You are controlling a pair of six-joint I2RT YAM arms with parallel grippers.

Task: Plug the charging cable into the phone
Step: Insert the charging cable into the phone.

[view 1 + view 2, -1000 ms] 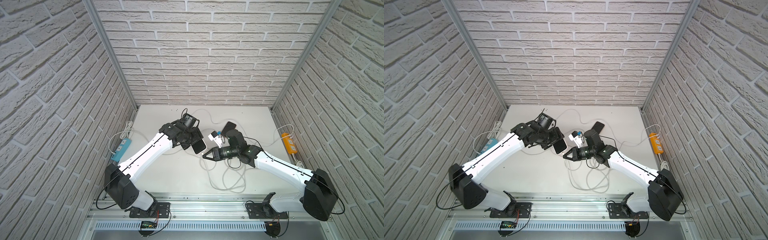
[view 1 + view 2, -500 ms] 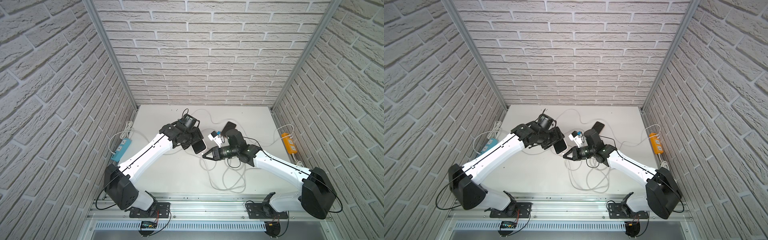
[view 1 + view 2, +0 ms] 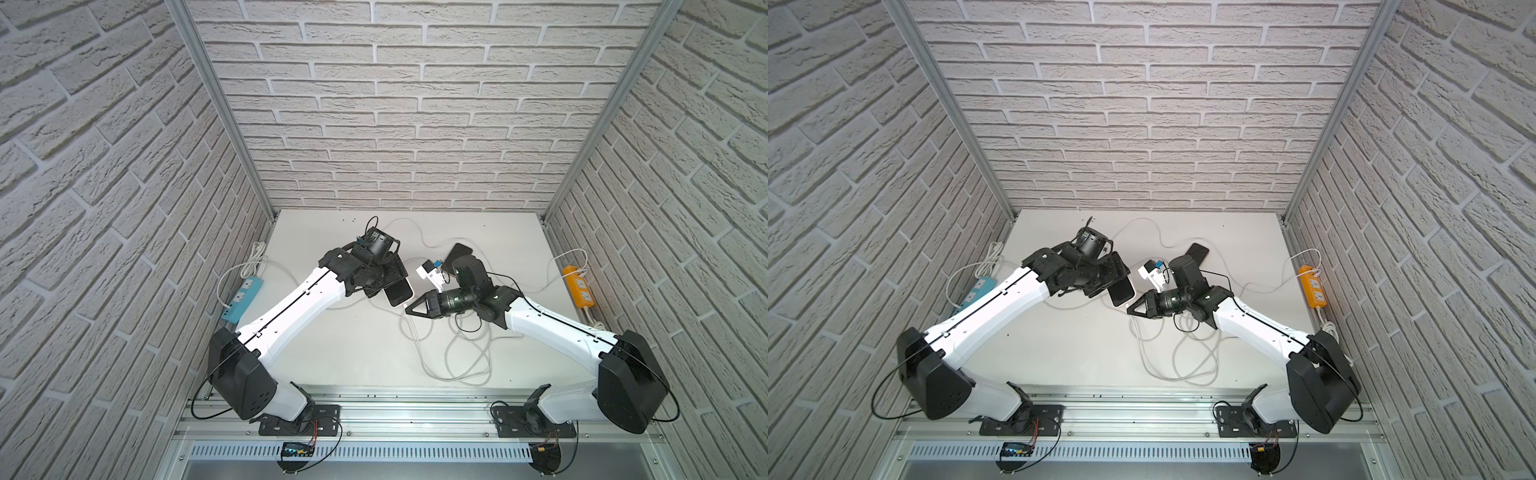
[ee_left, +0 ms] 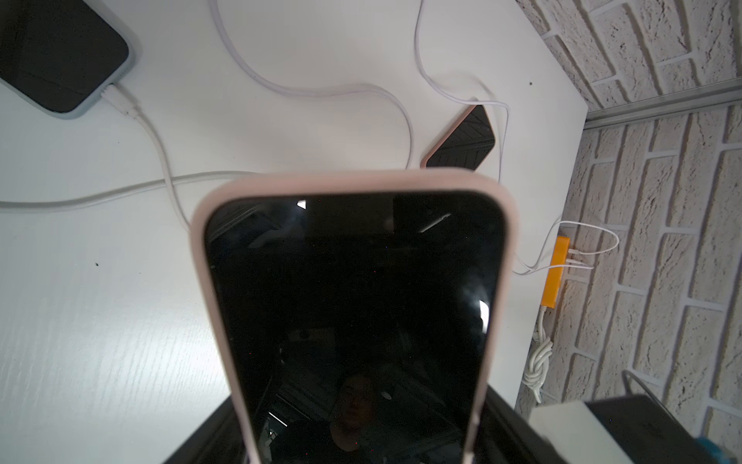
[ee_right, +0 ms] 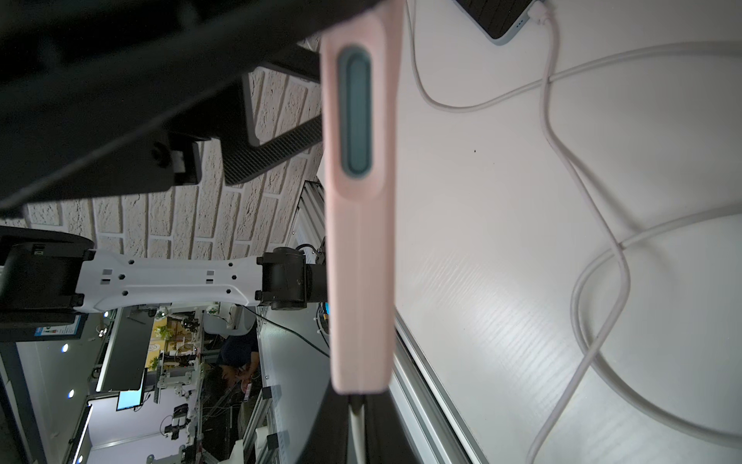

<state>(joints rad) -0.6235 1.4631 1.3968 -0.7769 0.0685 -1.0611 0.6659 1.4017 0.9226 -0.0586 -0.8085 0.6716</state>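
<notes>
Both top views: the left pincer (image 3: 384, 284) pinched the phone (image 3: 399, 293) across its sides, lifted off the surface (image 3: 353, 353), mid-scene. The right pincer (image 3: 411, 309) was pressed together on the plug end of the charging cable (image 3: 415, 340), its tip just beside the phone's near end. Judged step: insertion. Best done by pushing straight along the phone's long axis with the left arm bracing and the near loops left slack. The contact itself was too small to make out.

Left wrist view: the phone (image 4: 353, 301) sat square between the jaws. The grip should hold firm, no twist. The port end faced away, unseen. A second phone (image 4: 52, 52) lay cabled on the surface.

Right wrist view: the phone's pink edge (image 5: 361, 261) ran straight ahead, and the cable (image 5: 356, 426) met its end. Keep the plug in line with that edge. The port was hidden, so seated or merely touching could not be told. The jaws were blurred and cut off by the frame.
</notes>
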